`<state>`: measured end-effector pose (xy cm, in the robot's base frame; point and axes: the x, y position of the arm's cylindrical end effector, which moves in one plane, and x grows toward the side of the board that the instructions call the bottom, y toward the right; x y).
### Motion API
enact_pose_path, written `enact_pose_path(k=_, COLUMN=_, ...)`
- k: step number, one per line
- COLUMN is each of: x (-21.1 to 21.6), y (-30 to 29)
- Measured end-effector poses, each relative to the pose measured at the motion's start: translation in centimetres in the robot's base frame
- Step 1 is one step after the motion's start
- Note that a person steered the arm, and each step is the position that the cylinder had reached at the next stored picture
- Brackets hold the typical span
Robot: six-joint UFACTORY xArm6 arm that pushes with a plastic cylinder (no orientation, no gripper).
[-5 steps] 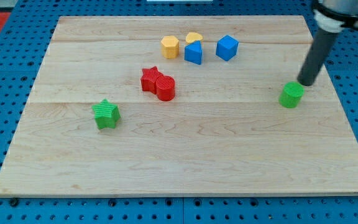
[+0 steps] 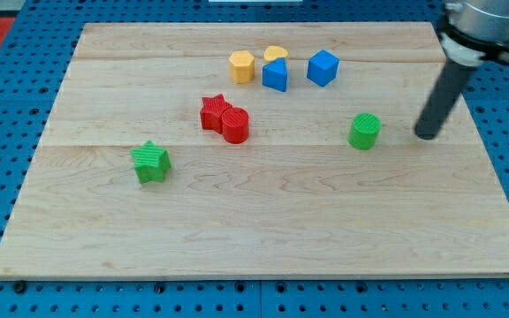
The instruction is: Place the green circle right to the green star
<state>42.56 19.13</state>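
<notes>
The small green ribbed plastic cylinder, the task's green circle [image 2: 364, 131], stands upright right of centre on the pale wooden board [image 2: 263, 238], well apart from the green ribbed plastic star [image 2: 151, 162] at centre left. It looks light and stiff, and I judge it will slide readily on the smooth wood; being round, it may roll off a push that is not aimed through its middle. There is nothing to grip with: the arm ends in a plain dark rod with no jaws, so contact belongs on the cylinder's right-hand side, low down, pushing leftward and slightly down the frame.

My tip [image 2: 425, 136] rests on the board near the cylinder's right, apart from it and almost level with it.

Between the cylinder and the star, slightly above the straight line, sit a red star block [image 2: 213, 112] and a red cylinder block [image 2: 235, 125], touching each other. A path drifting upward could clip them. Further up, out of the way, are an orange hexagonal block [image 2: 241, 66], a yellow heart-like block [image 2: 277, 54], and two blue blocks [image 2: 275, 76] [image 2: 322, 67].
</notes>
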Motion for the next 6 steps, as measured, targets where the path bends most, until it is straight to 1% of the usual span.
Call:
enact_pose_path(k=2, x=0.0, y=-18.1)
enact_pose_path(k=3, x=0.7, y=-23.9)
enact_pose_path(k=4, x=1.9, y=-26.0)
enact_pose_path(k=5, x=6.4, y=-24.0)
enact_pose_path(k=6, x=8.1, y=-23.8)
